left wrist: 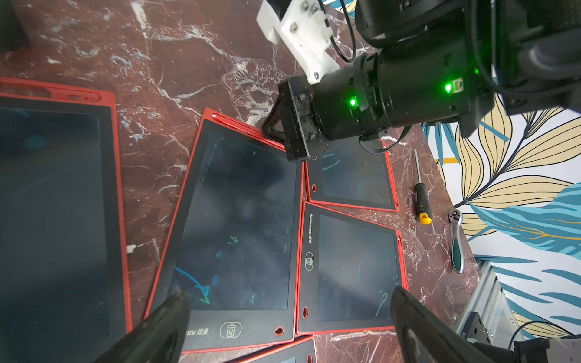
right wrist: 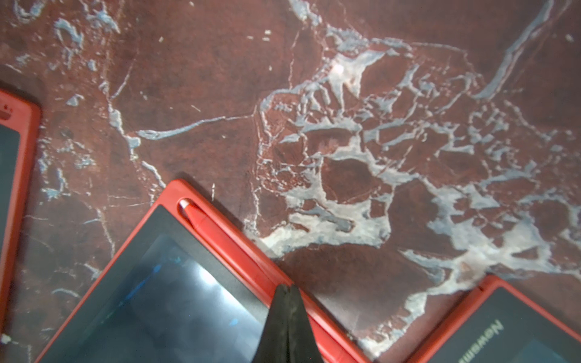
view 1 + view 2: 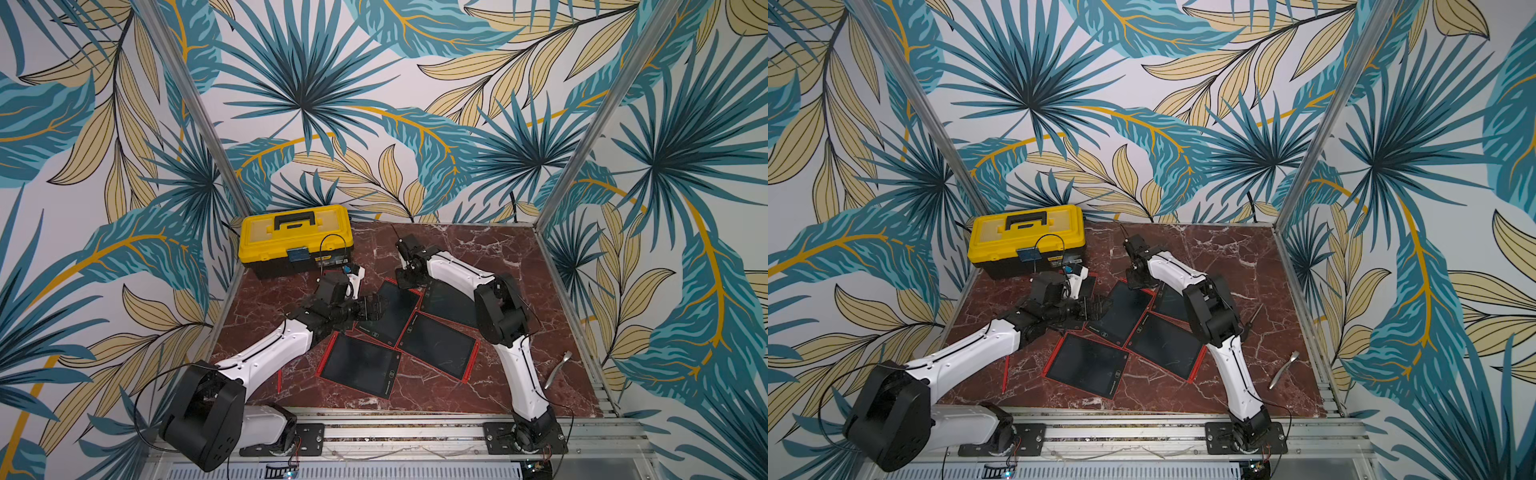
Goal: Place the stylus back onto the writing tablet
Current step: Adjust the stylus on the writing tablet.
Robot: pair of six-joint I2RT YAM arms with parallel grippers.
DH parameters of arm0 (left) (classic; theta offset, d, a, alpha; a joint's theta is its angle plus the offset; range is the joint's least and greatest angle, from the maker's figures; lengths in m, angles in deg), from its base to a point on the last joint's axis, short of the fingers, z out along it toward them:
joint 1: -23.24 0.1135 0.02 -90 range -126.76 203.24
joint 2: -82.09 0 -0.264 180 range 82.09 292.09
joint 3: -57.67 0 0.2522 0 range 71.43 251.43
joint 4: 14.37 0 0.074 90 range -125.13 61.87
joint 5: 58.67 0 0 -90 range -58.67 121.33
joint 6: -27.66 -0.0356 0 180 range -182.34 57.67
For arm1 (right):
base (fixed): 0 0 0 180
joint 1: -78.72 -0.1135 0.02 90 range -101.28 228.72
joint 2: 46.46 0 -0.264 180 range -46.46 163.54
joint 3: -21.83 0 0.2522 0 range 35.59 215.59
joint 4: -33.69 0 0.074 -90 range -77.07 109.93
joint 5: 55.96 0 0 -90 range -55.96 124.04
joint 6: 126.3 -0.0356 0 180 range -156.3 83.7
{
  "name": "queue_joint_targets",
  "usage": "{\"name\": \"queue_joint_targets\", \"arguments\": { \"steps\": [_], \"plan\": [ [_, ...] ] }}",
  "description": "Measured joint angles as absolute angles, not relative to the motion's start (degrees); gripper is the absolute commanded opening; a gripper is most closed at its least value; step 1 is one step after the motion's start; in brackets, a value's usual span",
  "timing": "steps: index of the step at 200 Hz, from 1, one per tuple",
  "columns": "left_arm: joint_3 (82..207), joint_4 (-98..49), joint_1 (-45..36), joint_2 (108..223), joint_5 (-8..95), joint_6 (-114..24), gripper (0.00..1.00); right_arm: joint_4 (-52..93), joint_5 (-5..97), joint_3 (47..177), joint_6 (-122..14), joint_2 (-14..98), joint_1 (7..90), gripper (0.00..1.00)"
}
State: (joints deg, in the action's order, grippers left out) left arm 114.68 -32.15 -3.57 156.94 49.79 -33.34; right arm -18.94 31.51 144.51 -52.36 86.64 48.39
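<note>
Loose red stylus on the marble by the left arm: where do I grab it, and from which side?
Grip the stylus mid-shaft, straight down from above, jaws spanning its thin width. It lies flat on the table, running roughly front to back, apart from the nearest tablet, so a top pinch likely suits best.

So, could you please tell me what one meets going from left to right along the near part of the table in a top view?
red stylus → nearest writing tablet → tablet beside it → right arm → ratchet wrench
</note>
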Motion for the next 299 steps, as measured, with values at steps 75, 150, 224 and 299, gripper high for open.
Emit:
{"name": "queue_joint_targets", "arguments": {
  "steps": [75, 150, 224, 299],
  "plan": [
    [114.7, -32.1, -3.6, 156.9, 49.8, -33.3, 1.0, -18.7, 32.5, 144.5, -51.5, 86.6, 48.2, 0.0],
    [114.5, -32.0, -3.6, 156.9, 49.8, -33.3, 1.0, -19.7, 30.8, 144.9, -49.6, 86.9, 47.7, 0.0],
    [114.4, -31.9, -3.6, 156.9, 49.8, -33.3, 1.0, -21.5, 29.5, 146.5, -47.7, 87.9, 47.2, 0.0],
    [113.5, -31.8, -3.6, 156.4, 49.5, -33.1, 1.0, -24.1, 28.9, 149.0, -46.7, 89.3, 46.5, 0.0]
  ]
}}
